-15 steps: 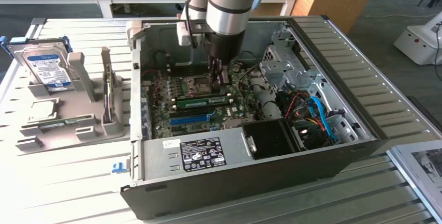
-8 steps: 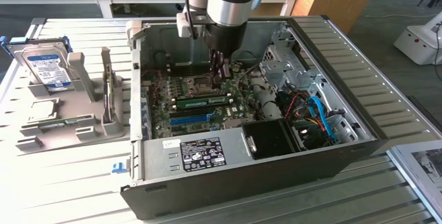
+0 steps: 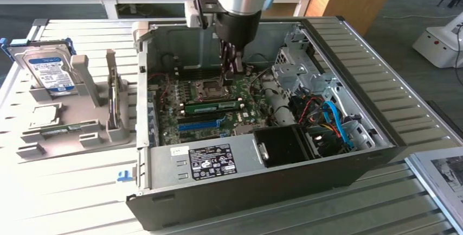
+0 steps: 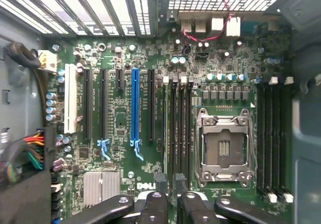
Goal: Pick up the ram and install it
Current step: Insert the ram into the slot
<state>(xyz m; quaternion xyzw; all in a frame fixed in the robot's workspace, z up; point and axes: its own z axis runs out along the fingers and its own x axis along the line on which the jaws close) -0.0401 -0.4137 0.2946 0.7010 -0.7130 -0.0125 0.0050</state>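
Where the computer case (image 3: pixel 347 153) lies open on the slatted table (image 3: pixel 65 197), the robot arm comes down into it from the far side. The gripper (image 3: pixel 231 80) hangs over the motherboard (image 3: pixel 246 116), just to the exterior view's right of the processor socket (image 3: pixel 210 89).

In the wrist view the gripper (image 4: pixel 169 189) shows its two fingers (image 4: pixel 153 206) parted by a narrow gap, and nothing can be seen between them. They line up with the bank of black memory slots (image 4: pixel 178 128) between the blue slot (image 4: pixel 134 108) and the processor socket (image 4: pixel 223 148).

The ram (image 3: pixel 211 106) stands on edge in a slot on the near side of the socket, its green face and label turned toward the near side. It runs left to right across the board. The blue slot (image 3: pixel 197 125) lies parallel to it, just nearer. The gripper tips sit above the ram's right end and a little farther back. They look apart from it, but contact cannot be ruled out. Whether the ram is fully seated cannot be told.

A power supply (image 3: pixel 210 162) with a dark label fills the case's near left corner, and blue cables (image 3: pixel 336 118) lie at its right. On the table to the exterior view's left, apart from the case, a hard drive (image 3: pixel 47 72) stands upright in a grey rack (image 3: pixel 72 137).
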